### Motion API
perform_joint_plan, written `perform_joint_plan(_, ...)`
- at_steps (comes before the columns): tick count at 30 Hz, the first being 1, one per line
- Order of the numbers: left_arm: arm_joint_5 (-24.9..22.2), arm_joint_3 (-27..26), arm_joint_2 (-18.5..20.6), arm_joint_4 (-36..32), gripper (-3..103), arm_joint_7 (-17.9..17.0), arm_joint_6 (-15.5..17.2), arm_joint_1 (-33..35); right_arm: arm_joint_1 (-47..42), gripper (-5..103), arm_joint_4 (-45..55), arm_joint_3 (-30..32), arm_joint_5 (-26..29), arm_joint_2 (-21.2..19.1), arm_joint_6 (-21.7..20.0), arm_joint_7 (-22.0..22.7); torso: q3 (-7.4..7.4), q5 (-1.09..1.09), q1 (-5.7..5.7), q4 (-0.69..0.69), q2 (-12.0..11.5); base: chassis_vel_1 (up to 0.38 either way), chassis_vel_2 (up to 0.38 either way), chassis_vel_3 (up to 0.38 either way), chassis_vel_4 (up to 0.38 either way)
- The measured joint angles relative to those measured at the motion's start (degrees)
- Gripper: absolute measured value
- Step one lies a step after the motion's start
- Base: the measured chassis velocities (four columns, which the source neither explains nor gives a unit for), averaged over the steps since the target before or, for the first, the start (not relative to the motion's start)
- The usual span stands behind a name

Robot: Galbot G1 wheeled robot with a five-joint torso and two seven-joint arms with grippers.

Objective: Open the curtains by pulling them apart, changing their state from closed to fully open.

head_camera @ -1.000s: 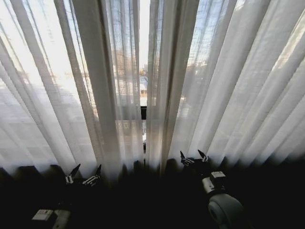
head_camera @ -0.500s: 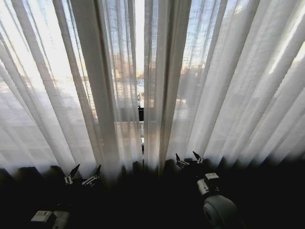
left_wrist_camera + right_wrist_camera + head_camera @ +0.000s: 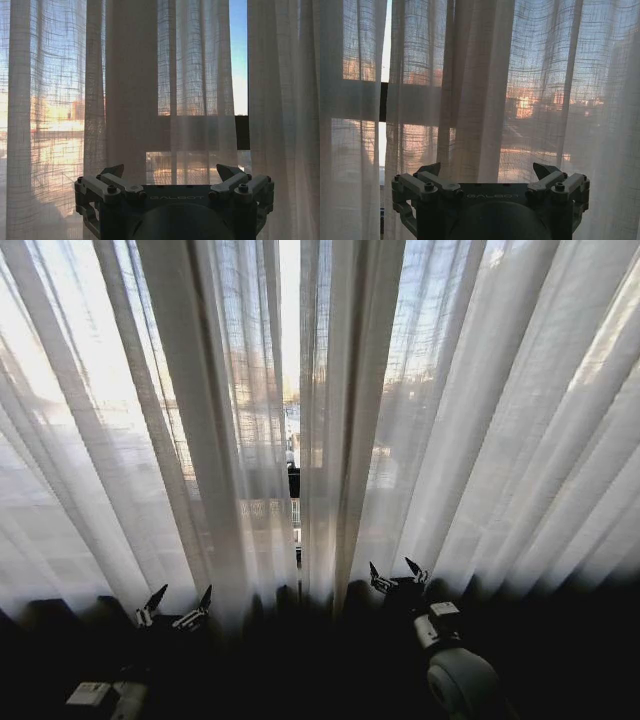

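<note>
Curtains (image 3: 420, 420) hang across the whole window, two sheer off-white panels meeting at centre with a thin gap between their inner edges; a dark window frame bar (image 3: 293, 482) shows through the gap. Left gripper (image 3: 176, 604) low at near left, jaws wide, in front of the left panel's thick pleat, holding nothing. Right gripper (image 3: 397, 578) low just right of centre, jaws wide too, in front of the right panel near the inner fold. Can't tell whether either fingertip touches fabric.
</note>
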Motion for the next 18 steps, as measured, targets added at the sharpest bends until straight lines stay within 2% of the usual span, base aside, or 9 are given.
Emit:
perform_joint_plan(7, 0.1, 0.1, -0.2, 0.2, 100, 0.0, -0.4, -0.1, -0.2, 100, 0.1, 0.4, 0.0, -0.2, -0.1, 0.0, 0.0, 0.0, 0.0, 0.0, 0.0, -0.08, 0.088, 0.078, -0.089)
perform_joint_plan(18, 0.2, 0.2, -0.6, 0.4, 100, 0.0, -0.9, 0.1, -0.4, 100, 0.2, 0.4, -0.3, 0.0, -0.1, 0.0, 0.0, -0.01, 0.0, 0.0, 0.0, -0.019, 0.132, 0.013, -0.125)
